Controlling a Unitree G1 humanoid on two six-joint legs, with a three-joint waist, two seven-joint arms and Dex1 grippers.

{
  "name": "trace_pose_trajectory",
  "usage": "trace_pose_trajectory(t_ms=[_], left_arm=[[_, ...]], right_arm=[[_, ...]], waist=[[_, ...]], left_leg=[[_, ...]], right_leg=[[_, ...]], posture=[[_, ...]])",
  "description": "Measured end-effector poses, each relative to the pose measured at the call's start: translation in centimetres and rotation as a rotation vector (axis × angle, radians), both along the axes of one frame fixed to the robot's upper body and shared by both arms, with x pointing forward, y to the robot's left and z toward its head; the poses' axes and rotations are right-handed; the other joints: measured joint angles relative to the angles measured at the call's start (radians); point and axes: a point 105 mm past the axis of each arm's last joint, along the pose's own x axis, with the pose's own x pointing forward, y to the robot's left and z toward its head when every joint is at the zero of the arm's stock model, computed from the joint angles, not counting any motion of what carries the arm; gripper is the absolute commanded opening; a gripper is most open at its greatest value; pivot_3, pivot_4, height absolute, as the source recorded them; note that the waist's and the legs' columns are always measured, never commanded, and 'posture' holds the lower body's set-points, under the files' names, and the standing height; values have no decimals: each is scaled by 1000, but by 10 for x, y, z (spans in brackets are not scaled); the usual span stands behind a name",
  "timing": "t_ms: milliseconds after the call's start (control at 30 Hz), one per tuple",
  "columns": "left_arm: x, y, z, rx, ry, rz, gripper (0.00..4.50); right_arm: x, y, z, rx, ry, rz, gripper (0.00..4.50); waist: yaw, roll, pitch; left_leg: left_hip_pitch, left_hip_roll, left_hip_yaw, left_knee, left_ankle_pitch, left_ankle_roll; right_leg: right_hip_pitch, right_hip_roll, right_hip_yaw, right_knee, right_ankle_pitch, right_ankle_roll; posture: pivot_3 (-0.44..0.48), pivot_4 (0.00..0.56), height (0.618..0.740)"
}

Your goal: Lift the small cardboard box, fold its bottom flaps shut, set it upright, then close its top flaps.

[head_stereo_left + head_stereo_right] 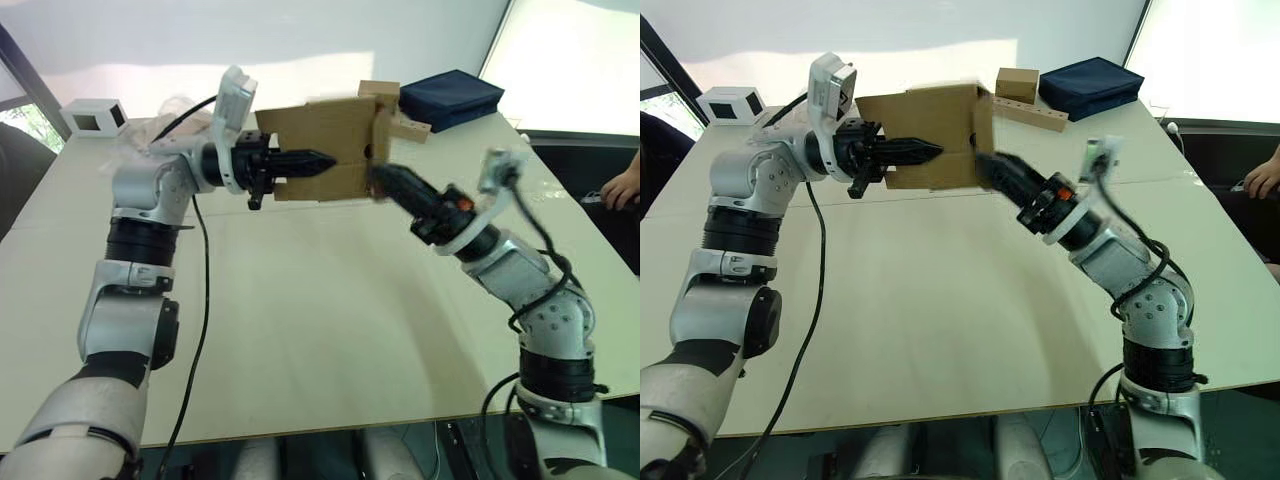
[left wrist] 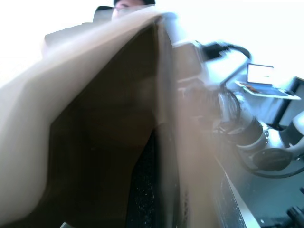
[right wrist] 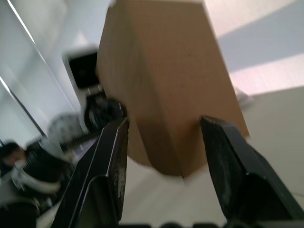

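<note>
The small cardboard box (image 1: 320, 140) hangs in the air above the far half of the table, lying on its side. My left gripper (image 1: 312, 160) reaches in from the left, shut on its front wall. In the left wrist view brown cardboard (image 2: 99, 142) lies right against that gripper. My right gripper (image 1: 988, 165) comes from the right at the box's right end. It is open, and the box's lower corner (image 3: 166, 95) sits between its two black fingers (image 3: 111, 161). I cannot tell how the flaps stand.
At the back of the pale table (image 1: 320, 330) sit a cube-like tan box (image 1: 1017, 83), a wooden strip (image 1: 1035, 113) and a navy bag (image 1: 452, 97). A white box with a dark window (image 1: 93, 117) stands far left. A person's hand (image 1: 622, 188) rests at the right edge.
</note>
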Motion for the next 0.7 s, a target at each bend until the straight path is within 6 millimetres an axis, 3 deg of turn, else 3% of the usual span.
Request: trace_pose_trajectory(t_ms=[200, 367, 700], left_arm=[[0, 0, 0, -1, -1, 2, 0], [0, 0, 0, -1, -1, -3, 0], [-2, 0, 0, 1, 11, -15, 0]], right_arm=[[-4, -8, 5, -13, -28, 13, 2396], [-6, -17, 16, 126, -26, 24, 2396], [1, -24, 17, 297, 30, 24, 2396]], waist=[[1, 0, 0], [0, 0, 0], [0, 0, 0]], left_leg=[[0, 0, 0, 0, 0, 0], [0, 0, 0, 0, 0, 0], [0, 0, 0, 0, 0, 0]], right_leg=[[0, 0, 0, 0, 0, 0], [0, 0, 0, 0, 0, 0], [0, 0, 0, 0, 0, 0]], posture=[[0, 150, 740], [0, 150, 740], [0, 150, 740]])
